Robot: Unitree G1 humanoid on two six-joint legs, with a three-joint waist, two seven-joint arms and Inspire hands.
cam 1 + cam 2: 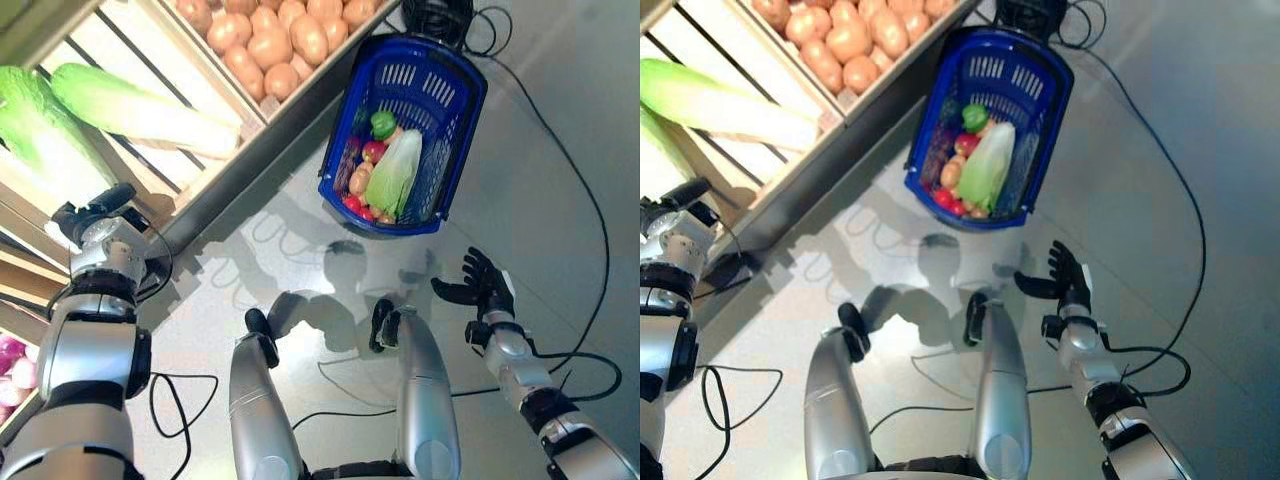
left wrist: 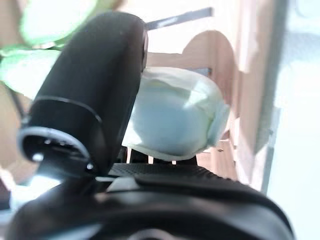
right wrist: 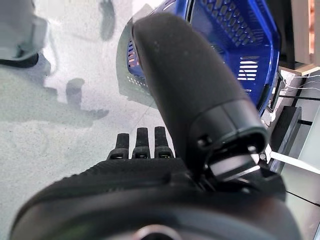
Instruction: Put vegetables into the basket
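The blue basket (image 1: 468, 100) stands on the floor by the stand's corner. In it lie a pale green cabbage (image 1: 395, 175), a green pepper (image 1: 383, 124), a red round vegetable (image 1: 372, 151), potatoes (image 1: 360, 181) and red tomatoes (image 1: 352, 203). My left hand (image 1: 100, 212) is at the stand's lower shelf, closing at the pale end of a long cabbage (image 1: 140, 110). That cabbage's pale end (image 2: 175, 120) shows past the thumb (image 2: 95, 85). My right hand (image 1: 482, 280) is open over the floor, a short way in front of the basket (image 3: 235, 45).
The wooden stand (image 1: 255, 135) runs along the left and top, its dark base edge slanting down to the floor. A coil of black cable lies behind the basket. Grey floor (image 1: 560, 120) lies to the right.
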